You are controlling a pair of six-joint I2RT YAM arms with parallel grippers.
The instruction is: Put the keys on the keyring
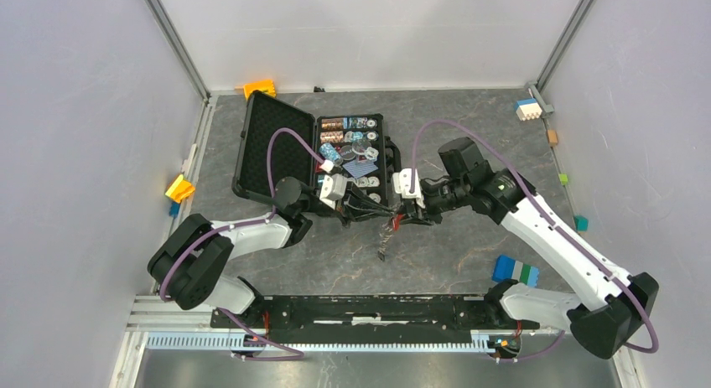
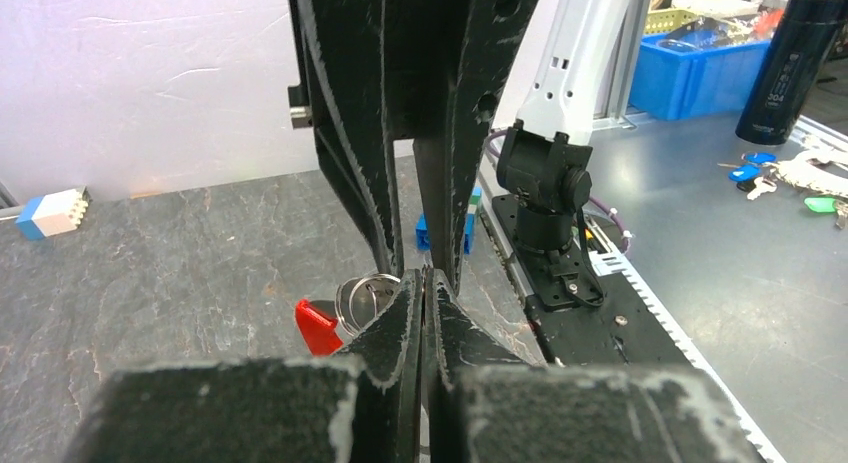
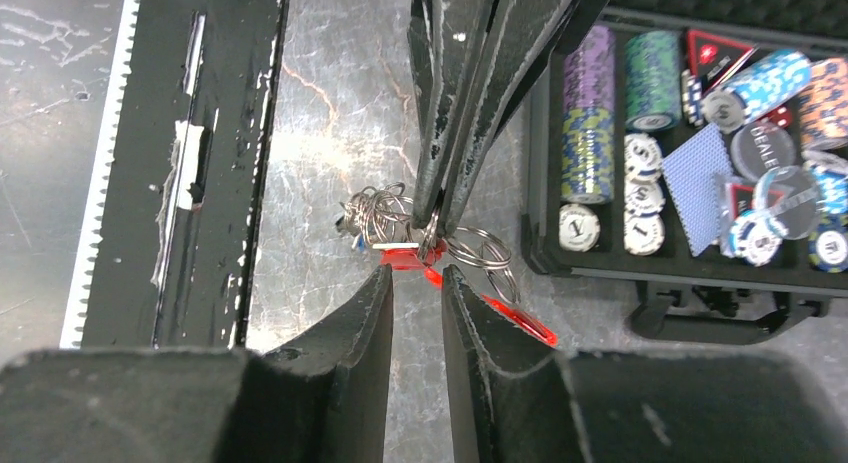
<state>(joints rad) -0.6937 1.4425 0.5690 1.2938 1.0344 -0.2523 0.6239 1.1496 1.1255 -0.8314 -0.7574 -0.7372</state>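
Both grippers meet above the table's middle. My left gripper [image 1: 379, 212] is shut on the keyring [image 3: 478, 251], a cluster of thin silvery rings; a silvery strand hangs below. The red-headed key [image 3: 405, 255] sits against the rings, right at the tips of my right gripper [image 3: 417, 273], whose jaws stand a little apart with nothing between them. A small blue bit [image 3: 357, 241], maybe the blue key, shows among more rings to the left. The left wrist view shows my shut left gripper [image 2: 425, 278], a ring [image 2: 365, 298] and a red piece [image 2: 318, 328].
An open black case [image 1: 277, 153] with poker chips and cards [image 3: 700, 133] lies just behind the grippers. Toy bricks lie around: blue-green [image 1: 516, 271], yellow [image 1: 179, 188], orange [image 1: 260, 88], white-blue [image 1: 527, 109]. The black base rail [image 1: 377, 308] runs along the near edge.
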